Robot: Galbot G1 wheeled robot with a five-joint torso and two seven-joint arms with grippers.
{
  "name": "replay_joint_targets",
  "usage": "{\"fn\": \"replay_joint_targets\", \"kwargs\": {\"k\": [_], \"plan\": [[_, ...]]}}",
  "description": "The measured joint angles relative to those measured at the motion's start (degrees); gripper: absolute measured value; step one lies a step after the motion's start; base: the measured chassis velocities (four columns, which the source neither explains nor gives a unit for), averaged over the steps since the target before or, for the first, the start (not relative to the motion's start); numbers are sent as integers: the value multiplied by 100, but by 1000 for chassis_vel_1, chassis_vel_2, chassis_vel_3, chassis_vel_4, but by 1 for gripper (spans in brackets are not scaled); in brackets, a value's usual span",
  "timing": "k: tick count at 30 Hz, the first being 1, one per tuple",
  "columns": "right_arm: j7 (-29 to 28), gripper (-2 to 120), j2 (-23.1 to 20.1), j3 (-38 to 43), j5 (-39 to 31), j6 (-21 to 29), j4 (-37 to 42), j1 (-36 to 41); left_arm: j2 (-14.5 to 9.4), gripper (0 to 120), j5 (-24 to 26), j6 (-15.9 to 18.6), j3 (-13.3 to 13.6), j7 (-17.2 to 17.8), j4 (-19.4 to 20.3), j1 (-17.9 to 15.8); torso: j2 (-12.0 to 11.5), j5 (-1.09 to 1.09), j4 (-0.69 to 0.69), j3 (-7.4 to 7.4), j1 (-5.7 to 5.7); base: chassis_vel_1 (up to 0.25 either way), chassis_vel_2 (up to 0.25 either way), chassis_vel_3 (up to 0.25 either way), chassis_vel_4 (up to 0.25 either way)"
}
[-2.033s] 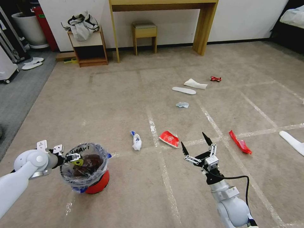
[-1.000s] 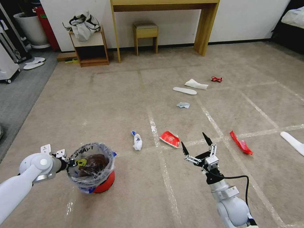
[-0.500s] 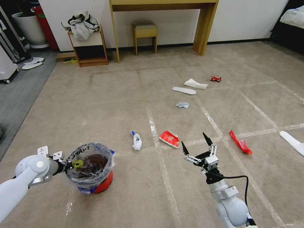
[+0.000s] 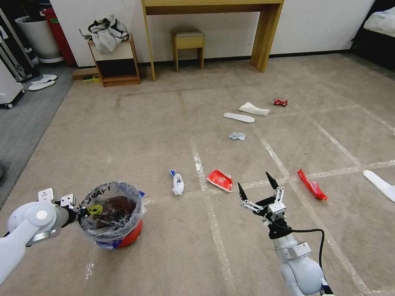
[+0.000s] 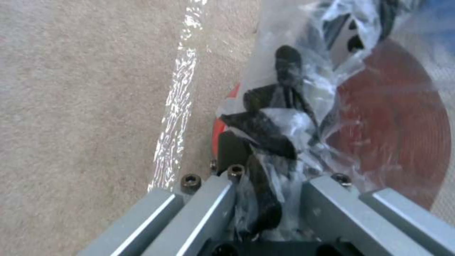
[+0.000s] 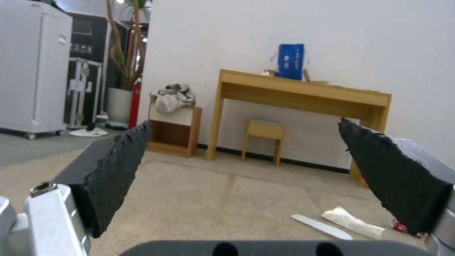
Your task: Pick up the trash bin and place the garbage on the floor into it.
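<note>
The left gripper (image 4: 80, 212) is clamped on the left rim of the small round red trash bin (image 4: 127, 237), pinching the clear plastic liner bag with black print (image 5: 294, 117). The bin sits low on the left of the beige short-pile carpet floor (image 4: 144, 135), marked with pale tape lines. The right gripper (image 4: 257, 187) hovers above the floor, spread wide and holding nothing. Just beyond it lies a red-and-white carton (image 4: 219, 180), with a crumpled white-and-blue wrapper (image 4: 177, 183) to its left and a red wrapper (image 4: 312, 185) to its right. Farther off lie a flat white slipper (image 4: 239, 117), a white tissue (image 4: 253, 109) and a red drink can (image 4: 280, 102).
</note>
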State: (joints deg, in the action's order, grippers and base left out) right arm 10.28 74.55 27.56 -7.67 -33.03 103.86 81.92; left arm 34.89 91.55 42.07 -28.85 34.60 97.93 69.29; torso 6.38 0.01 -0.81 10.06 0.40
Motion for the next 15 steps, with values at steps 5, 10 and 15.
{"fn": "replay_joint_targets", "kwargs": {"k": [5, 10, 15], "plan": [[-101, 100, 77, 81, -25, 64, 108, 25, -66, 0, 388, 4, -468, 427, 395, 219, 0, 0, 0, 0, 0, 0, 0, 0, 0], [-212, 100, 198, 252, -56, 85, 276, 125, -145, 0, 762, 5, -768, 801, 835, 274, 0, 0, 0, 0, 0, 0, 0, 0, 0], [-211, 100, 303, 405, -98, 98, 395, 200, -41, 0, 1016, -5, -882, 975, 1229, 262, 1, 0, -2, 0, 0, 0, 0, 0, 0]]}}
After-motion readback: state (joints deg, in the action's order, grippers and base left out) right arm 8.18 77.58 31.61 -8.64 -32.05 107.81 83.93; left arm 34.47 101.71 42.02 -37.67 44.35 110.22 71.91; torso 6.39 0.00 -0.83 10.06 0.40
